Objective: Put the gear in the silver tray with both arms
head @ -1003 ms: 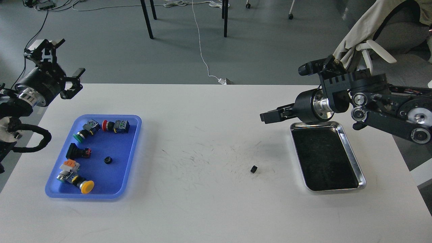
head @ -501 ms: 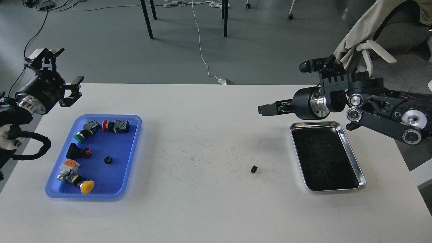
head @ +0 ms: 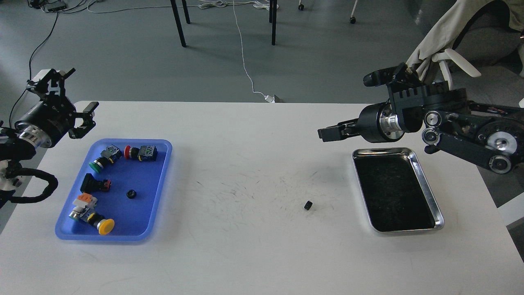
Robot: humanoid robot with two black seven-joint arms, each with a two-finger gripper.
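Note:
A small black gear [head: 308, 205] lies on the white table, left of the silver tray [head: 437, 207], whose dark bottom holds nothing. A second small black gear [head: 131, 194] lies in the blue tray [head: 159, 180]. My left gripper [head: 81, 90] hangs open and empty above the table's far left corner, behind the blue tray. My right gripper [head: 327, 134] points left, above the table just beyond the silver tray's far left corner. It is seen dark and side-on, so its fingers cannot be told apart. Nothing shows in it.
The blue tray also holds several push-button switches, among them a yellow one [head: 105, 226], a green one [head: 96, 165] and a red one [head: 127, 152]. Chair legs and cables lie on the floor beyond the table. A beige cloth [head: 442, 37] hangs at the far right.
My left gripper has sunk lower and drawn back to the left. My right gripper has shifted a little. Both gears and both trays have not moved.

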